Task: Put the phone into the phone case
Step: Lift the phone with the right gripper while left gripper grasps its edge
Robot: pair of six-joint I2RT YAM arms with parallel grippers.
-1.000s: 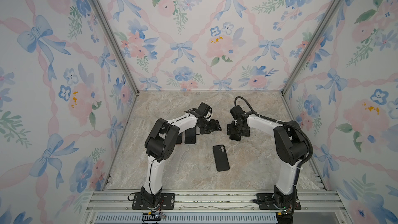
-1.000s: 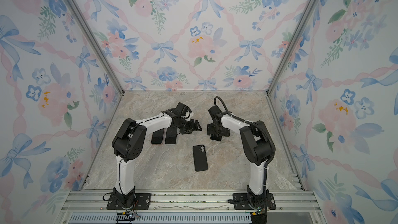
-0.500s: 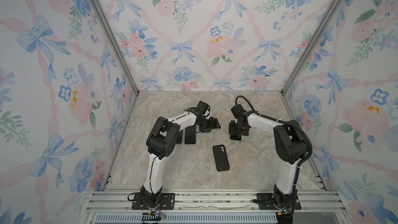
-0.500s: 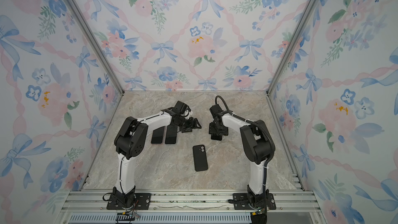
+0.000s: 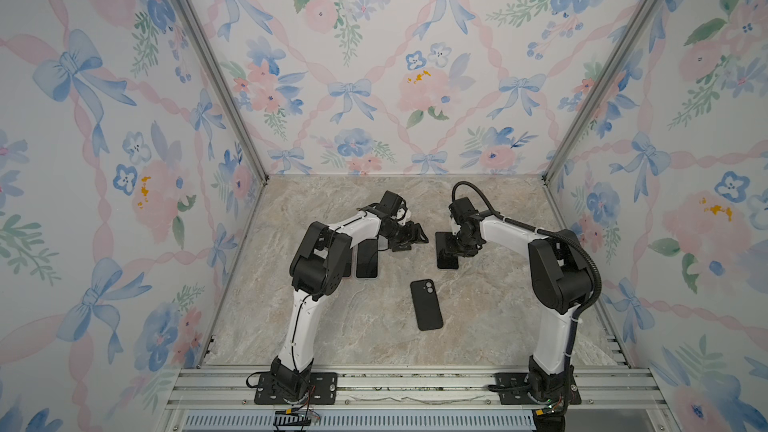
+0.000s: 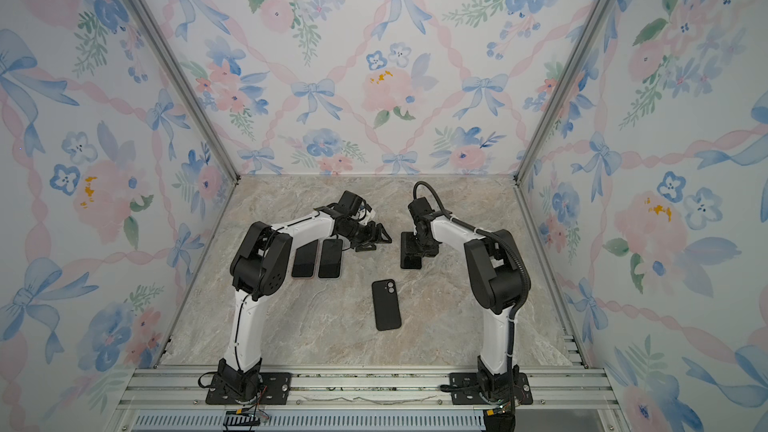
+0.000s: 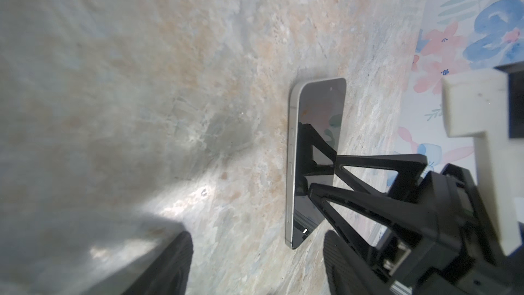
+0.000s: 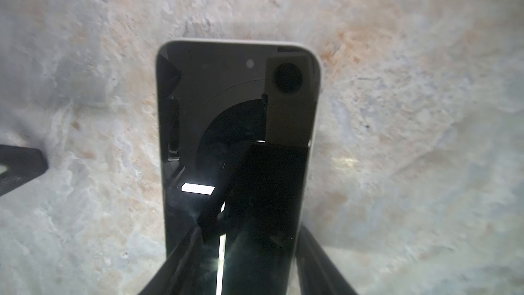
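From high at the front we look down over the whole table (image 5: 374,338) in both top views, and both wrist views closely share one phone (image 8: 235,103).

A beige-grey marbled tabletop (image 5: 498,317) is carrying four flat things. A matte black phone case (image 5: 426,304) is lying mid-table. At left, a dark-screened phone (image 6: 330,258) is lying just beside a second dark phone (image 6: 302,261). A pale-edged glass-fronted phone (image 5: 447,263) is resting at right.

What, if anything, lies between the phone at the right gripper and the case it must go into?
Nothing visible. In both top views only bare table separates the phone from the case. The left gripper hovers beside the phone, off that path.
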